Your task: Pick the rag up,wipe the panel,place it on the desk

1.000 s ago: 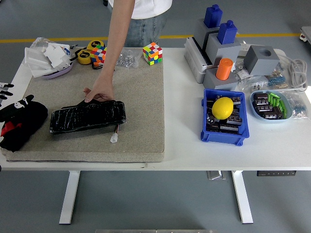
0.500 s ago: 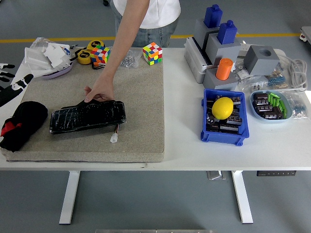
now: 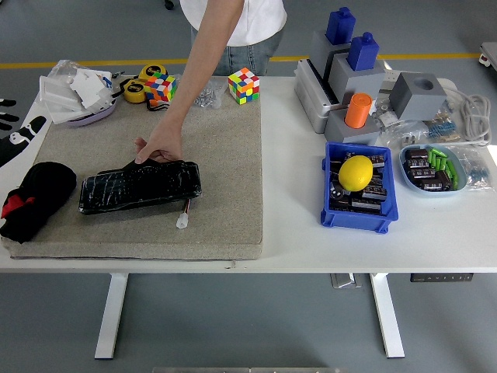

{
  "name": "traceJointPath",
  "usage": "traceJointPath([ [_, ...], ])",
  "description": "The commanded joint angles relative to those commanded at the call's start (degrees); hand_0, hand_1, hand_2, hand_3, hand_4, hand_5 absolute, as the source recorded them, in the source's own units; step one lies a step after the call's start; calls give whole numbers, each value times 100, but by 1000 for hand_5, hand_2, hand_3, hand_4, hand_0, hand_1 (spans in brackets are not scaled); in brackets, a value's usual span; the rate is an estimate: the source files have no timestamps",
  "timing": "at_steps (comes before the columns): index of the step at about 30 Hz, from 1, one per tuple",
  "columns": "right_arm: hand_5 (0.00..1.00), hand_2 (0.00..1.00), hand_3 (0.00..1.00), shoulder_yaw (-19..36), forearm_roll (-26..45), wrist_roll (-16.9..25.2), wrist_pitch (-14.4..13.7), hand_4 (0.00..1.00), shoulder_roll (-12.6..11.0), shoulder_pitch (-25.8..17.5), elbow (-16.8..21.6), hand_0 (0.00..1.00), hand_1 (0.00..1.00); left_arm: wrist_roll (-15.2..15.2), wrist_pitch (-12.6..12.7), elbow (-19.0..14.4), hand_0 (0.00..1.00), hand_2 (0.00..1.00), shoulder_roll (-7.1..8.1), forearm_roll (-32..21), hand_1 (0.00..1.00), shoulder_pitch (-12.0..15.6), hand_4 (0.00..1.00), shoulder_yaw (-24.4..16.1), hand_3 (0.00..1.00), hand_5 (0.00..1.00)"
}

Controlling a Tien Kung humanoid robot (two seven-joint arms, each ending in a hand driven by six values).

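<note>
One robot hand is all that shows, the left hand (image 3: 19, 128), parked at the far-left edge of the picture, off the mat (image 3: 225, 171) and well apart from the rag (image 3: 35, 198). Its fingers look spread and loose, holding nothing, though only part of it is in frame. No sign of the right hand at all.

The rag is a bunched-up black lump with a bit of red showing, sitting on the near-left corner of the mat, just left of the panel (image 3: 140, 186). The panel is the shiny black slab lying flat on the mat, with a little white plug (image 3: 182, 222) trailing off its near-right corner. A person at the far side has a hand (image 3: 158, 148) pressed on the panel's far edge, looks like pinning it in place.

Progress guess: the rag is down on the desk area and the hand is away from it, so either the wiping is finished and the rag has been set down, or nothing has started. Can't tell which from this alone. If it's the latter, everything's left: grab, wipe, put down.
</note>
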Motion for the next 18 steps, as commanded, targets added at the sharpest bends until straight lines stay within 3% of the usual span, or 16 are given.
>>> traceJointPath([
  [5, 577, 689, 594, -87, 26, 9, -15, 963, -42, 59, 18, 743, 634, 88, -67, -173, 381, 637, 191, -175, 592, -22, 961, 112, 737, 632],
  [6, 578, 689, 594, -132, 44, 11, -17, 963, -59, 74, 25, 743, 631, 140, -89, -216, 385, 641, 227, -169, 595, -7, 945, 128, 740, 589],
  [11, 578, 689, 594, -244, 73, 14, -19, 963, -106, 101, 42, 743, 631, 243, -107, -406, 385, 641, 313, -178, 595, 96, 945, 155, 740, 589],
  [12, 578, 689, 595, -254, 74, 16, -15, 963, -102, 102, 38, 743, 631, 236, -108, -456, 388, 643, 319, -277, 597, 132, 944, 141, 743, 528],
  [18, 579, 689, 594, -294, 51, 30, 10, 963, 21, 101, -10, 743, 636, -282, -110, -563, 399, 647, 216, -1249, 601, 221, 937, -83, 742, 548],
])
